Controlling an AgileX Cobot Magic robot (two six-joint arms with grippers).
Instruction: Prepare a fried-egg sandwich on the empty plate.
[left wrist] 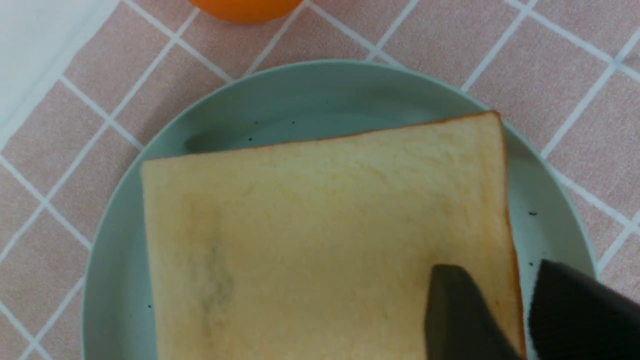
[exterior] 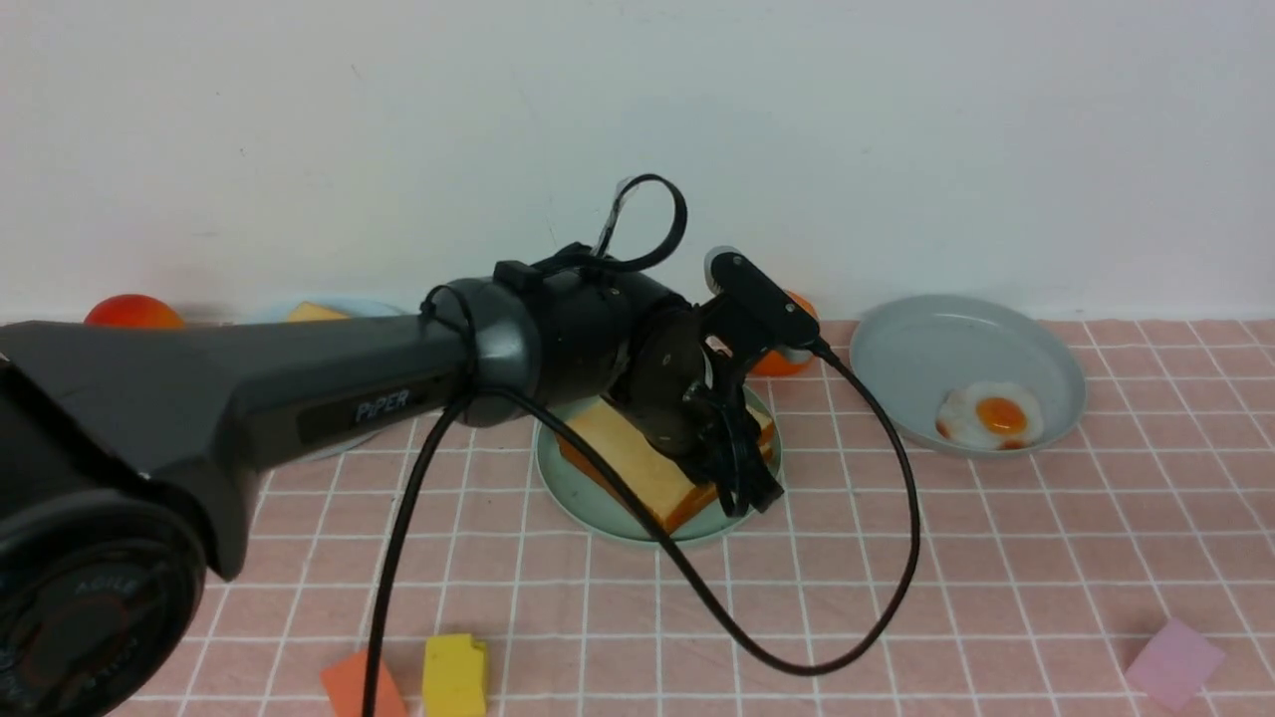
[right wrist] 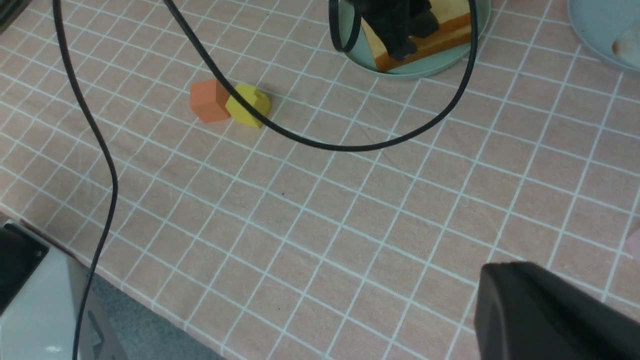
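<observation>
Toast edge sits between left claw fingers.

Evenly and softly lit from overhead — no hard glare anywhere. Faint, diffuse shadows only beneath the green plate and the blocks. Front view fairly sharp, slightly washed at the white wall. Left wrist view soft throughout — toast texture smeared, dark fingers blurred at the edge. Right wrist view clear, near corner defocused.
</observation>
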